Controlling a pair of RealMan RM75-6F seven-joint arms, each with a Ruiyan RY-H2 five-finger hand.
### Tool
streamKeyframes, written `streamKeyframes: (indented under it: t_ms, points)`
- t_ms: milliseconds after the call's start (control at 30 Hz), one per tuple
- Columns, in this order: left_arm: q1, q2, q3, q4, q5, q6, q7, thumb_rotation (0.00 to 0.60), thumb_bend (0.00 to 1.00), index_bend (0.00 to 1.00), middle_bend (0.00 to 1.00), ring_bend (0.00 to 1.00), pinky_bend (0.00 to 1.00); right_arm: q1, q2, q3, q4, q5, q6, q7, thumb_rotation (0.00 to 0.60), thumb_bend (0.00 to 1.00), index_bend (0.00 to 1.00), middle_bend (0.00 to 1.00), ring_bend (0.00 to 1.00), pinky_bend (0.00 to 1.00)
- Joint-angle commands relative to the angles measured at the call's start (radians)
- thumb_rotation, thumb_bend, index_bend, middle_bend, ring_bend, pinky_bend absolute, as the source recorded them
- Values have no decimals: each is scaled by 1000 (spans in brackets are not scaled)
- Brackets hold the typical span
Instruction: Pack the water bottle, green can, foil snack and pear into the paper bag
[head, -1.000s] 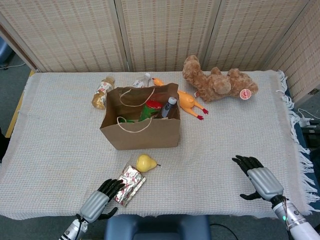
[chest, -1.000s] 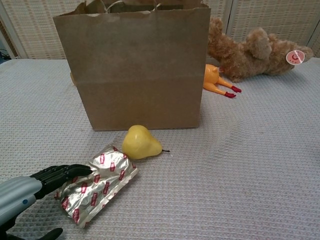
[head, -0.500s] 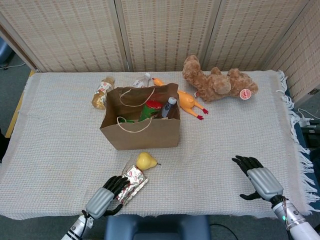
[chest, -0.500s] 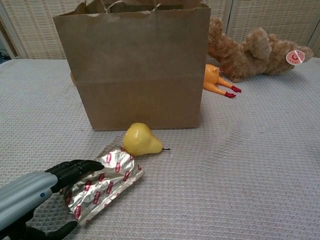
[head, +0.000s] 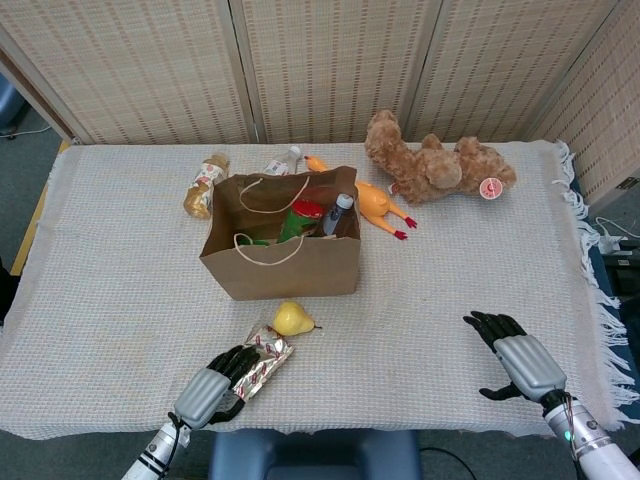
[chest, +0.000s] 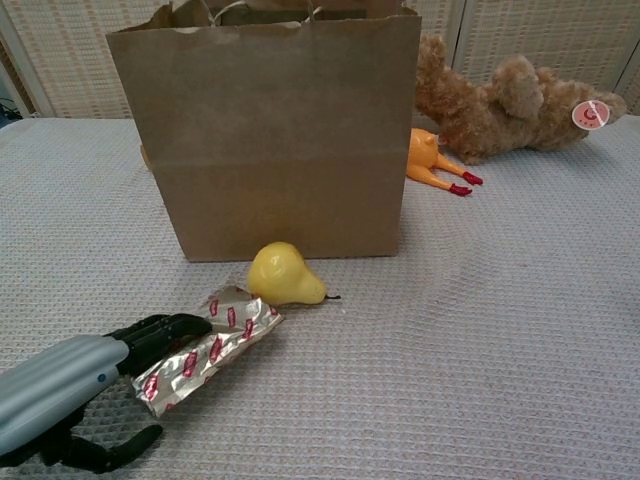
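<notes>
The foil snack lies tipped up on its edge in front of the paper bag. My left hand is at its near end, fingers over the top and thumb still clear of it. The yellow pear rests against the snack's far end, just before the bag. Inside the open bag I see a green can and a dark-capped bottle. My right hand hovers open over the cloth at the near right, far from everything; the chest view does not show it.
A teddy bear and an orange rubber chicken lie right of the bag. Two bottles lie behind it. The tablecloth's fringed edge runs along the right.
My left hand slid forward and began to close on the foil snack, tipping it from flat up onto its edge and nudging it toward the pear. The right hand stayed put.
</notes>
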Motion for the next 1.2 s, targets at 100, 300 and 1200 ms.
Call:
streamKeyframes:
  t_ms: [100, 300, 1200]
  points:
    - [13, -30, -24, 23, -17, 35, 9, 600, 478, 184, 266, 203, 384, 0, 0, -1, 0, -1, 0, 0, 600, 21, 0, 0, 0, 0]
    - [26, -59, -43, 46, -29, 76, 23, 600, 543, 412, 547, 471, 637, 0, 0, -2, -2, -3, 0, 0, 600, 22, 0, 0, 0, 0]
    - [112, 100, -245, -162, -246, 242, -157, 600, 704, 690, 844, 732, 846, -6, -2, -2, -3, -8, 12, 3, 600, 22, 0, 0, 0, 0]
